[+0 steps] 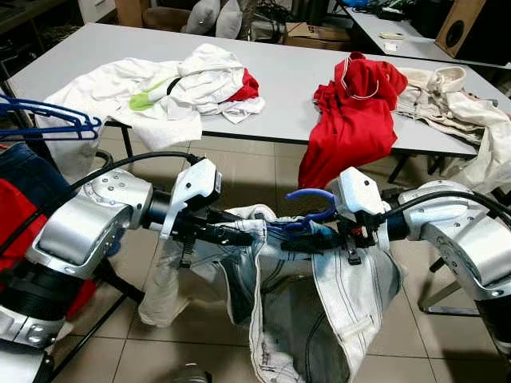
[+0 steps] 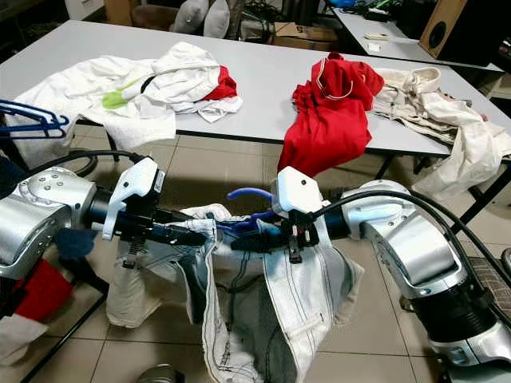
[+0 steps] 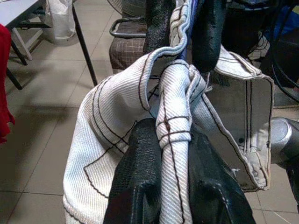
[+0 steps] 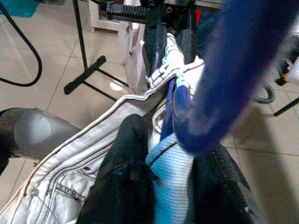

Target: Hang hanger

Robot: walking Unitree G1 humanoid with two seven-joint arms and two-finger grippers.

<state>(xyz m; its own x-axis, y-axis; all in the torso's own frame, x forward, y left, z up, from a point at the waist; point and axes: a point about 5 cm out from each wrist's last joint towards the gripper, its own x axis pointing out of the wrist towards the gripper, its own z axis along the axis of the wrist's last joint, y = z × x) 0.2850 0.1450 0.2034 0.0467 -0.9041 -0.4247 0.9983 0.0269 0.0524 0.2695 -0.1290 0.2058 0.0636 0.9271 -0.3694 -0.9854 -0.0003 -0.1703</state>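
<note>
I've got both grippers pinching the white jeans [image 1: 319,295] w/ the blue hanger [image 1: 313,209] between left gripper [image 1: 239,236] & right gripper [image 1: 297,244], hook just above right. Risk: denim slips off hanger if either pinch loosens.

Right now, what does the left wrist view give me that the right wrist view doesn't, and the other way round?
Left wrist view: the left gripper pinching a bunched fold of the white jeans, with a table leg and a red garment at the edge.

Right wrist view: the blue hanger blurred close to the lens, the right gripper clamped on denim beside it, and a black rack foot on the tiles.

Both: the same jeans held slack between the two grippers, each seeing the other's fingers opposite.
</note>
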